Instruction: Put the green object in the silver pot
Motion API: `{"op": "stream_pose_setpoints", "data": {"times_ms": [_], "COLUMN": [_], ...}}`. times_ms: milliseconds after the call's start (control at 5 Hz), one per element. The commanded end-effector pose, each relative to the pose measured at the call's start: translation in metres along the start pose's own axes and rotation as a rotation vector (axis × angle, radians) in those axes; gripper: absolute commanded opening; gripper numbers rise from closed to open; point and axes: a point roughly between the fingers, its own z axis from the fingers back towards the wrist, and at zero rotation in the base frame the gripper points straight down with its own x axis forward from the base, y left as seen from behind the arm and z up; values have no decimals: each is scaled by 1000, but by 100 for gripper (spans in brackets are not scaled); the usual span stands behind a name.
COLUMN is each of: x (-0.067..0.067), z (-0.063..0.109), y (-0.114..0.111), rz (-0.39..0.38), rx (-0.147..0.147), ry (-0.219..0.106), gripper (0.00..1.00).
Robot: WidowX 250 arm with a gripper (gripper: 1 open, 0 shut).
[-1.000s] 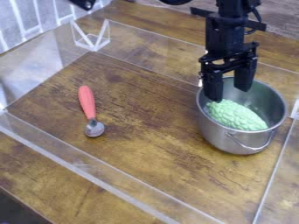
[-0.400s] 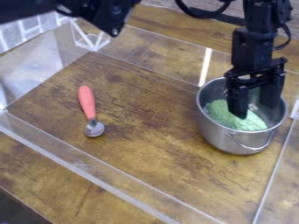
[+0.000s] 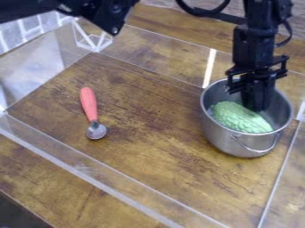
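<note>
My hand hangs inside the mouth of the silver pot, fingers drawn together and pointing almost straight down at the back of the pot, and as far as I can see they are clenched on nothing: the green object lies in the bottom of the pot, slightly toward the near wall, with my fingertips just above or beside its far end. I cannot tell whether they touch it. To my eye the placing looks done, so the risks lie in getting out. If my fingers have pinched a ridge of that soft, bumpy skin, a lift would drag the green object up and might tip it over the rim. If I pull away sideways rather than upward, my fingers could catch the far wall or a loop handle and shove or tilt the pot, which sits close to the clear barrier at the right edge of the surface. A straight rise looks the safer way out. Elsewhere, the red-handled spoon lies well apart on the left, bowl toward the near side, and a small clear stand sits in the far corner inside the clear walls; neither stands in my way. A dark blurred shape at the top left I cannot identify.
</note>
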Motion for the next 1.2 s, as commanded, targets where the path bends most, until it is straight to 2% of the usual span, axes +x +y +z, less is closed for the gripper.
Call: {"op": "stream_pose_setpoints", "data": {"times_ms": [0, 200, 400, 600, 800, 1000], "x": [3, 1, -3, 9, 22, 34], "z": [38, 48, 60, 66, 77, 86], "y": [4, 1, -3, -1, 1, 3], "rz": [-4, 29, 57, 75, 49, 20], "rx": [-85, -101, -111, -111, -104, -95], "ry": [1, 30, 52, 46, 41, 38], "gripper": [100, 0, 0, 0, 100, 100]}}
